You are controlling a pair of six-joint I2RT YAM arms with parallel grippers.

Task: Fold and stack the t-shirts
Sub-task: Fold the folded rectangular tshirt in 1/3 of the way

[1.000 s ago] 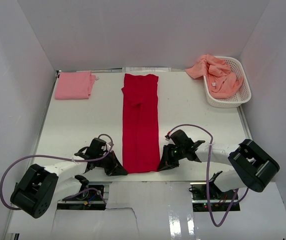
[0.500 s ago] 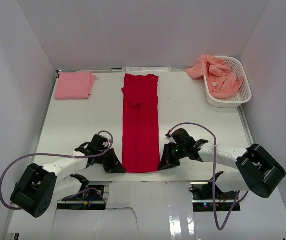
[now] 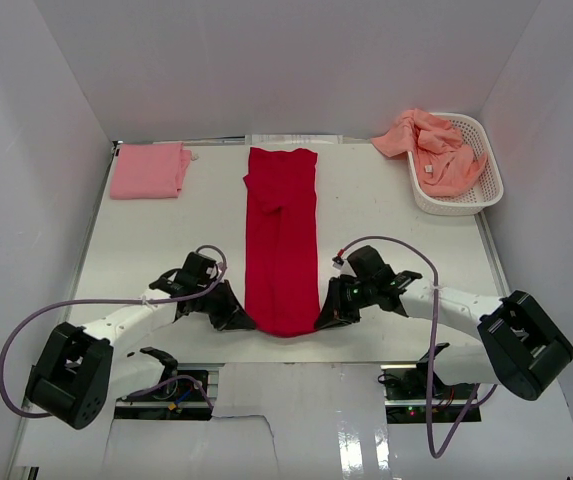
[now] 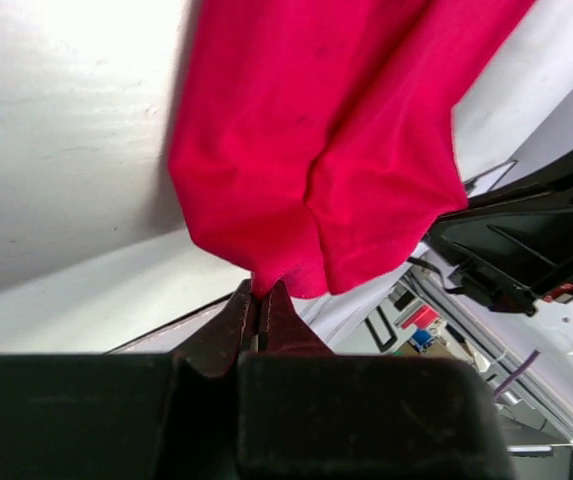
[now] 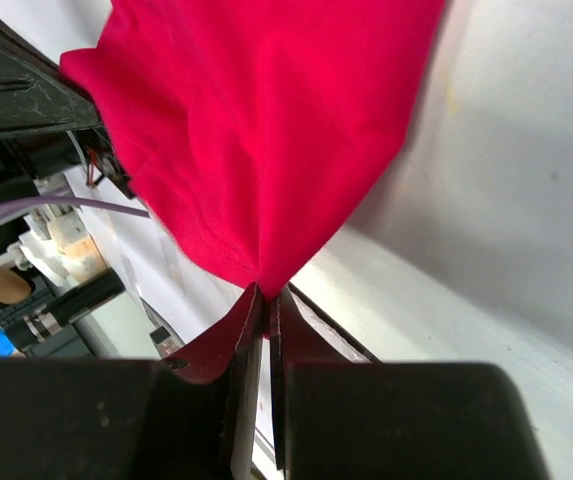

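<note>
A bright red t-shirt [image 3: 281,235], folded into a long narrow strip, lies down the middle of the table. My left gripper [image 3: 245,322] is shut on its near left corner, and the red cloth [image 4: 316,150] hangs from the pinched fingers. My right gripper [image 3: 323,320] is shut on the near right corner, with the red cloth [image 5: 266,130] hanging above the jaws. The near hem is lifted and sags between the two grippers. A folded light pink t-shirt [image 3: 149,171] lies at the far left. Salmon-orange t-shirts [image 3: 431,145] are heaped in the basket.
A white latticed basket [image 3: 486,185] stands at the far right corner, cloth spilling over its left rim. White walls close in the table [image 3: 146,250] on three sides. Arm bases and cables sit at the near edge.
Both grippers have moved slightly away from the near edge, lifting the red shirt's near hem, which now sags in a curve between them.
</note>
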